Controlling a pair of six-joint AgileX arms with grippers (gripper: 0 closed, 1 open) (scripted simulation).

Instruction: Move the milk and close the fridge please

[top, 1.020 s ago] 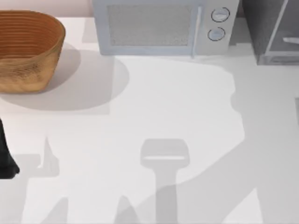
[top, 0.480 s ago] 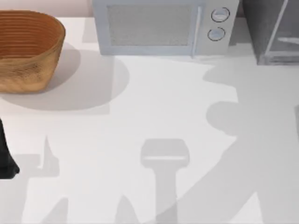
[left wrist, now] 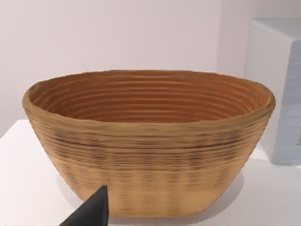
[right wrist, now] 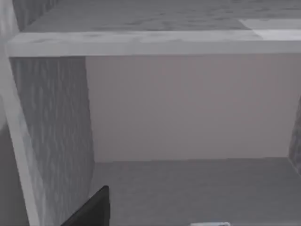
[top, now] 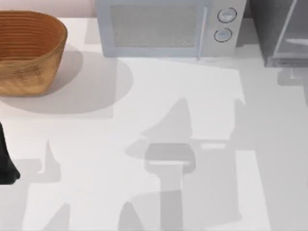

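At the table's far right corner, the fridge [top: 279, 33] stands with its door ajar. From our right wrist camera we look into the fridge's compartment [right wrist: 188, 108], a shelf overhead, so we judge the milk step is in hand. A pale sliver at the floor's edge may be the milk; we cannot tell, nor either gripper's spread. Our left arm [top: 6, 161] is parked at the left edge, facing the basket [left wrist: 146, 146]. Next: retreat, then push the door shut.

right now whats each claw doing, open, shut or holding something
Left claw: cannot be told; it faces the woven brown wicker basket.
Right claw: cannot be told; it points into the large grey box-shaped fridge.
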